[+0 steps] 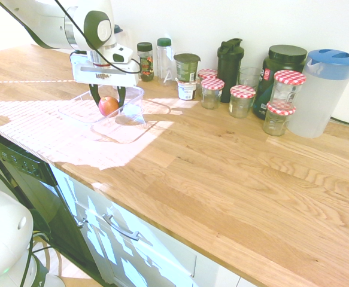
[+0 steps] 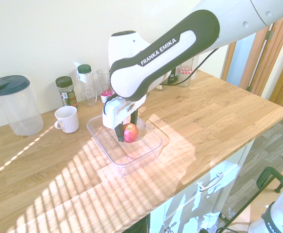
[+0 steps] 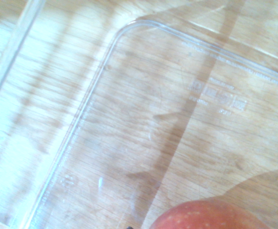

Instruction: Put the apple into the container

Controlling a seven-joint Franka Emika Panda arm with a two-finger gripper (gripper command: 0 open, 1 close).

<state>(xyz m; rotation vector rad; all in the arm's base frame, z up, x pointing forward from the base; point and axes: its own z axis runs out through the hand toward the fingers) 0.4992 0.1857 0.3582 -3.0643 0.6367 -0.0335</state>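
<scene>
Wood countertop (image 1: 234, 173), sunlit stripes across it. Gripper (image 1: 108, 103) clenched on apple (image 1: 108, 106), one dark finger each side, apple held inside the container (image 1: 81, 107), just above its floor; contact w/ floor can't tell. In 2nd ext view gripper (image 2: 126, 133) and apple (image 2: 130, 132) sit near centre of container (image 2: 146, 150). Wrist view: clear container floor (image 3: 177, 119) w/ embossed marks, rounded corner at 11 o'clock, apple (image 3: 205, 217) at 6 o'clock edge. Container's shadow lies just beside container at 4 o'clock in 1st ext view. White mug (image 2: 66, 119) at 10 o'clock of container, apart. Jars w/ red-checked lids (image 1: 243, 98) and pitcher w/ blue lid (image 1: 324, 92) along back wall, well apart.
</scene>
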